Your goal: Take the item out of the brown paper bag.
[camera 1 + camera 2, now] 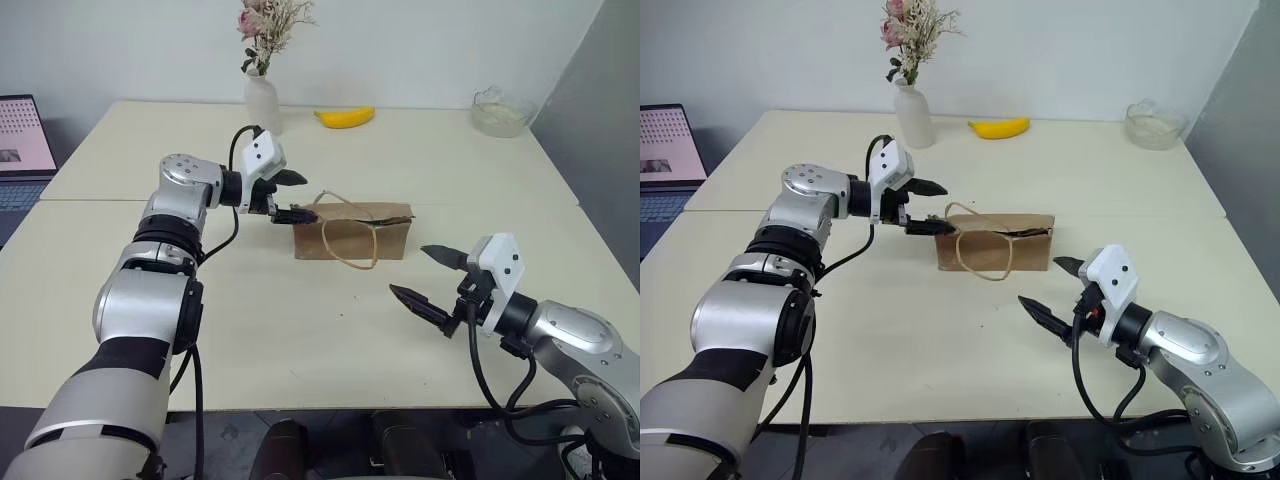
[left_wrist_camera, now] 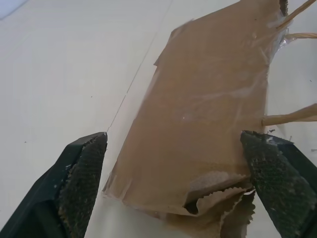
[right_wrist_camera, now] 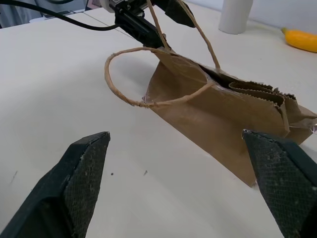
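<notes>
- Standing on the pale counter, the brown paper bag is upright near the middle, its mouth facing up and its serrated top edge partly folded inward.
- Two tan cord handles loop from the bag; one droops over the near face, the other arches up toward the left tool.
- The left tool is at the bag's left end with its black fingers well apart, the lower fingertip touching or just beside the top left corner of the bag; the left wrist view shows the paper between the two pads, with neither pad pressed on it.
- The right tool hangs over the counter near the bag's right front corner, fingers spread wide, holding nothing and apart from the bag.
- The item cannot be made out; the bag's inside is dark.
- At the far edge lie a yellow banana, a white vase with dried flowers, and a clear glass bowl.
- A laptop sits off the counter's left side.
</notes>
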Action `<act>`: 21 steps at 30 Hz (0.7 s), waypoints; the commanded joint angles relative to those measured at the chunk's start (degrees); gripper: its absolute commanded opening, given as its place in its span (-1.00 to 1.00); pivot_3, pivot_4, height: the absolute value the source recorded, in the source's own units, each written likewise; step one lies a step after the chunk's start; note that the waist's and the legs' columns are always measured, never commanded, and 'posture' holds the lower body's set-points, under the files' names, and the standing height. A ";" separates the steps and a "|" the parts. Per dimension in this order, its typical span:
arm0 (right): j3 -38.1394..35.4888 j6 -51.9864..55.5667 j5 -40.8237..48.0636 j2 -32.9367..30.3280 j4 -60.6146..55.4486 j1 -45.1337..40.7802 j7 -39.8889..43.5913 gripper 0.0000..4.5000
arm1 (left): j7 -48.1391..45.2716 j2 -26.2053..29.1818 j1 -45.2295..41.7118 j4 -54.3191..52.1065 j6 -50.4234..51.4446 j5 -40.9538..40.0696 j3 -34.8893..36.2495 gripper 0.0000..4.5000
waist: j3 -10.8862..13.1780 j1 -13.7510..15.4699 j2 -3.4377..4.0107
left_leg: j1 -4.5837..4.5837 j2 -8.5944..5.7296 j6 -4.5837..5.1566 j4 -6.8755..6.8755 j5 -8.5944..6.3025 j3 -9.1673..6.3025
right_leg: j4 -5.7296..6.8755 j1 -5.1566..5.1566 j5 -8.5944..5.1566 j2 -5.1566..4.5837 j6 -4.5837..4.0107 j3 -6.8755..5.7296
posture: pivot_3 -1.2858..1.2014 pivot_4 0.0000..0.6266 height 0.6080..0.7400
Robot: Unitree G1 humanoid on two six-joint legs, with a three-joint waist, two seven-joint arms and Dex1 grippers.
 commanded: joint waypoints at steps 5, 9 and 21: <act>-0.40 -1.61 0.48 -0.83 -0.75 -0.25 0.33 1.00 | 12.49 -1.82 -3.78 -0.27 -1.08 -3.92 7.18 0.00 | 0.00 0.02 -0.01 | -0.02 0.00 0.00 0.05 0.00 -0.01 | 0.01 0.00 0.01 -0.01 0.02 0.00 | 0.03 -0.52 1.00; -0.45 -1.50 0.46 -0.91 -0.94 -0.08 0.08 1.00 | 18.69 -1.88 -4.65 1.03 -3.12 -3.32 8.54 -0.61 | 0.00 -0.02 -0.01 | 0.00 0.00 0.00 0.05 0.00 0.01 | 0.03 0.00 0.01 -0.01 0.02 0.01 | 0.03 -0.52 1.00; 0.25 -1.17 0.53 -0.61 -0.87 -1.34 -0.62 1.00 | 26.17 -4.86 -4.18 5.36 -8.29 5.37 2.85 -0.98 | -0.01 0.03 -0.02 | 0.00 -0.03 -0.01 0.10 0.00 0.03 | 0.06 0.02 0.02 -0.02 0.03 0.02 | 0.03 -0.52 1.00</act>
